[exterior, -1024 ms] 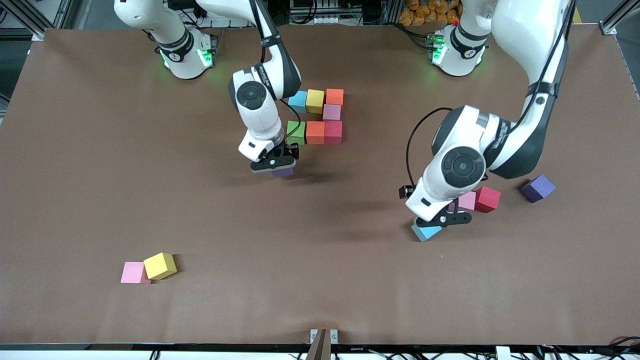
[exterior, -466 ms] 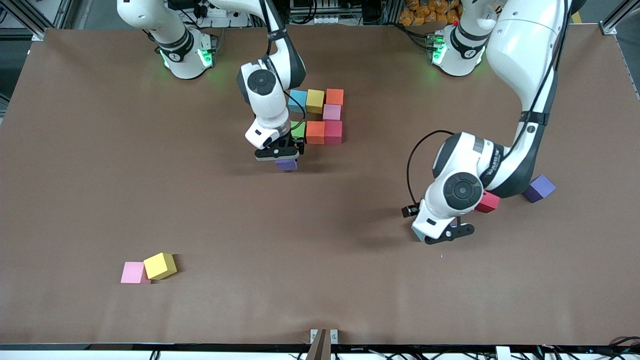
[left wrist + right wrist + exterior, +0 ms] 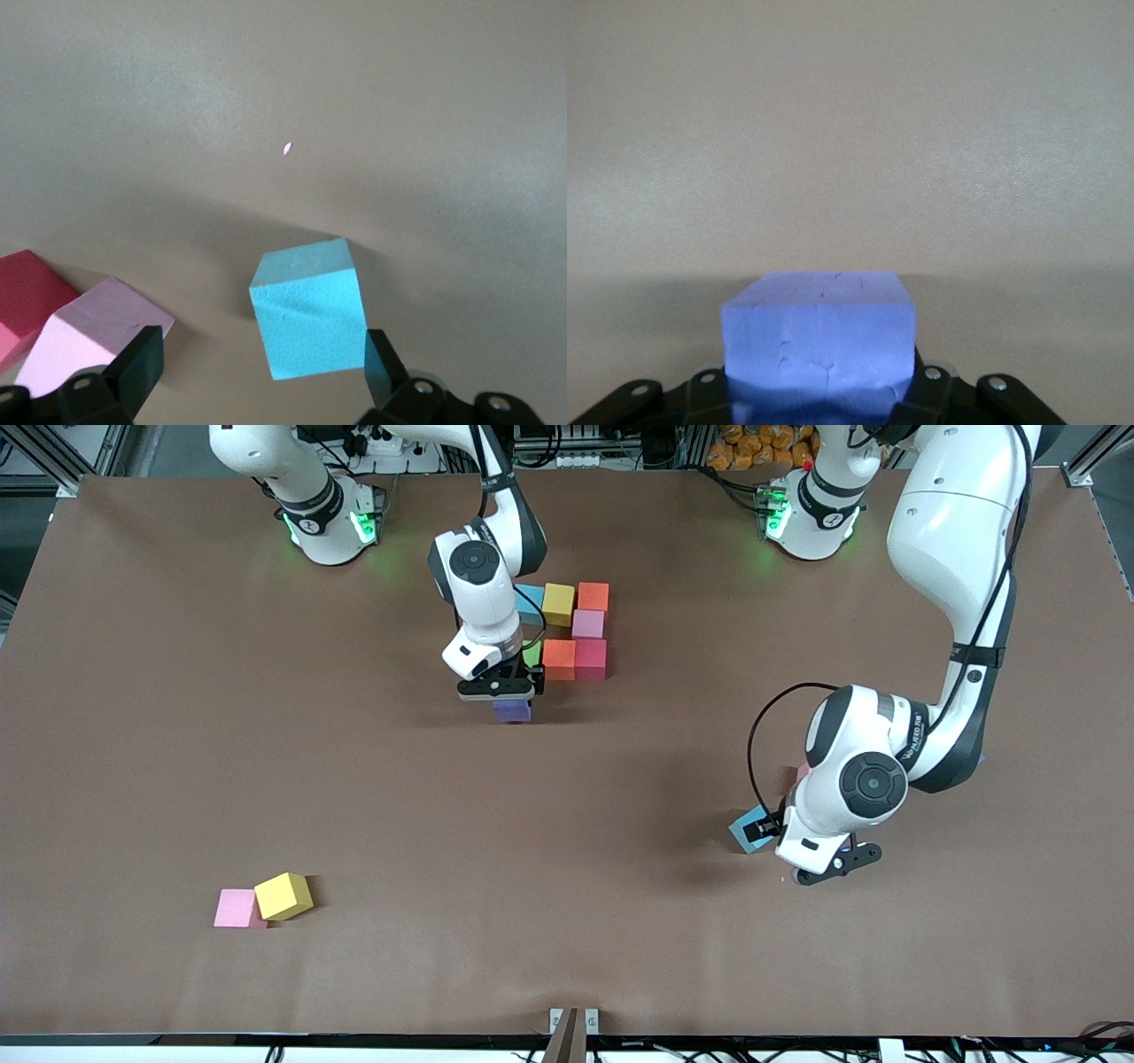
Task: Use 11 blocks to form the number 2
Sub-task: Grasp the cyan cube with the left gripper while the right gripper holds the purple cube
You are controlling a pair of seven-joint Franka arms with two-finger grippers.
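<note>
Wrist views only — right pincer [image 3: 819, 390] clamped on purple block [image 3: 819, 332] over desk [image 3: 177, 735]; left pincer [image 3: 266, 372] spread wide, astride blue block [image 3: 308, 310], pink block [image 3: 93, 332] alongside. Legible lettering nowhere.

A purple block [image 3: 819, 335] sits clamped between the right gripper's [image 3: 819, 390] fingers.

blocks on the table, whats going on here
The right gripper is shut on a purple block, just in front of the green block in a cluster of seven placed blocks. The left gripper hangs open beside a light blue block. A pink block and a yellow block lie apart.
</note>
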